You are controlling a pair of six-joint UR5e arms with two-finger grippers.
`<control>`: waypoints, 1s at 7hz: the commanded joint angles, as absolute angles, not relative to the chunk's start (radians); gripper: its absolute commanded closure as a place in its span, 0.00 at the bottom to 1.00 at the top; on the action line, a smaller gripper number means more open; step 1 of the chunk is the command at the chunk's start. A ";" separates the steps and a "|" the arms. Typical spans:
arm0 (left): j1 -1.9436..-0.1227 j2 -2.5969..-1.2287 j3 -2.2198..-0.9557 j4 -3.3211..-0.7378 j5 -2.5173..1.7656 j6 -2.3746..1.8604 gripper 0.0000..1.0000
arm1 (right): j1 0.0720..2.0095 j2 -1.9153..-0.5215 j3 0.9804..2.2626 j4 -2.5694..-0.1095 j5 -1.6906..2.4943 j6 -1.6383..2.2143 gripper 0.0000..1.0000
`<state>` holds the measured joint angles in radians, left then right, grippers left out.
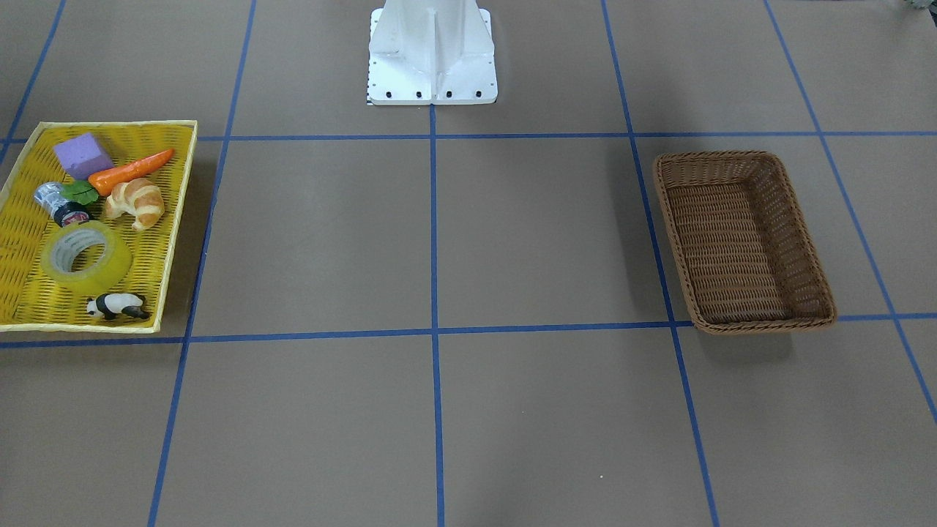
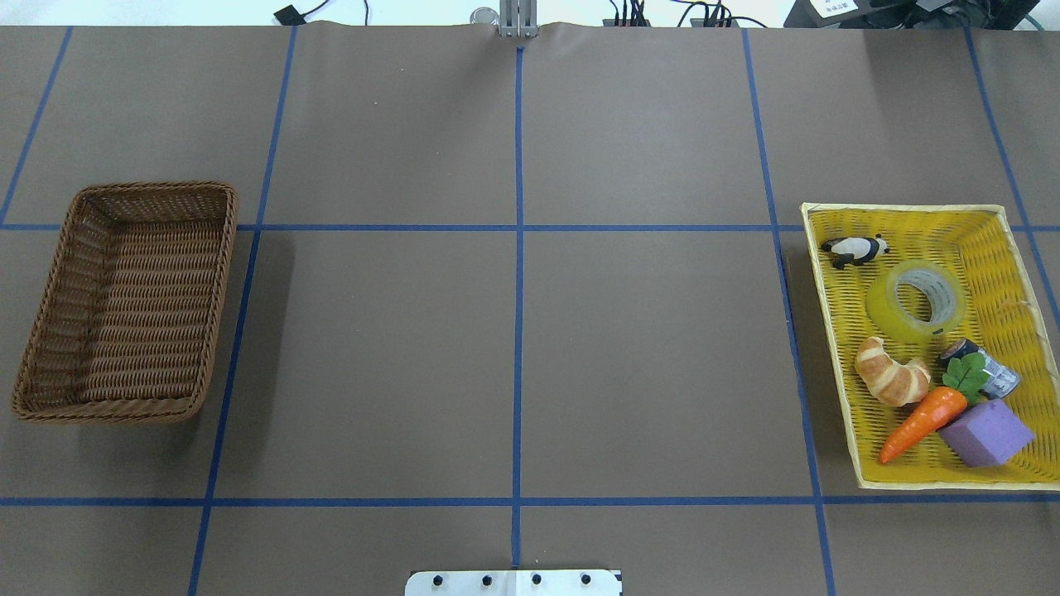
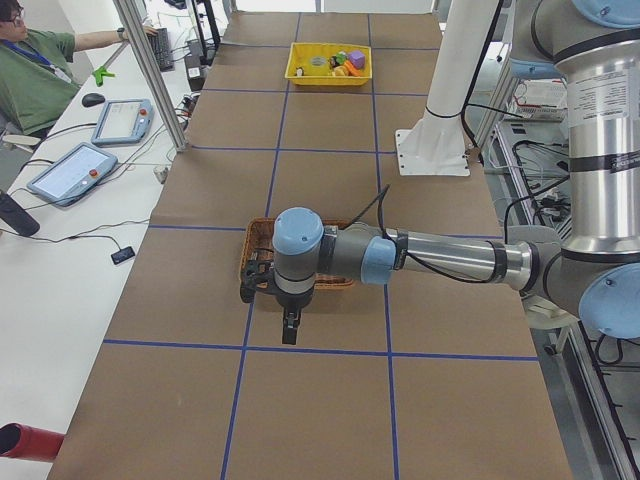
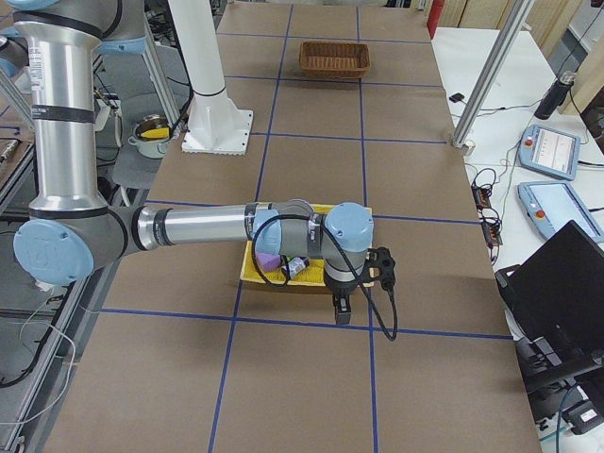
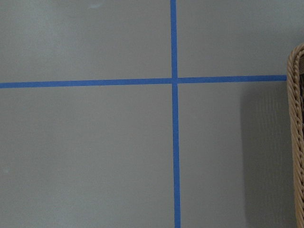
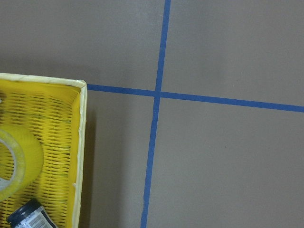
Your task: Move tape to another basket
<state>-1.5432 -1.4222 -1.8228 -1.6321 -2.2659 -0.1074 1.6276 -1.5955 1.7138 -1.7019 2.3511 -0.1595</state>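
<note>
Seen from overhead, the tape (image 2: 884, 308) lies flat in the yellow tray (image 2: 911, 210), with the panda (image 2: 855, 248) at its 11 o'clock and the croissant (image 2: 890, 381) at 7; the basket (image 2: 149, 189) sits well apart at 9 o'clock. For the left gripper (image 3: 289, 330) and right gripper (image 4: 342, 307), I cannot tell whether their jaws are parted

On my feeds I count one tape (image 2: 886, 310), one basket (image 2: 149, 189), one yellow tray (image 2: 903, 209), one croissant (image 2: 890, 381), one carrot (image 2: 923, 422), one purple block (image 2: 990, 432), one toy panda (image 2: 853, 248) and one silver cylinder (image 2: 985, 368).

tape (image 2: 917, 301) in tray (image 2: 1004, 266), robot's right | basket (image 2: 132, 314) well apart, left
</note>
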 commanded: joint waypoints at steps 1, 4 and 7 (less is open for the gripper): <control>-1.543 -1.424 -1.822 -1.632 -2.263 -0.107 0.01 | 1.628 -1.598 1.718 -1.701 2.344 -0.164 0.00; -1.543 -1.422 -1.824 -1.632 -2.263 -0.107 0.01 | 1.599 -1.550 1.745 -1.692 2.338 -0.152 0.00; -1.543 -1.431 -1.813 -1.644 -2.257 -0.107 0.01 | 1.459 -1.444 1.755 -1.663 2.270 -0.120 0.00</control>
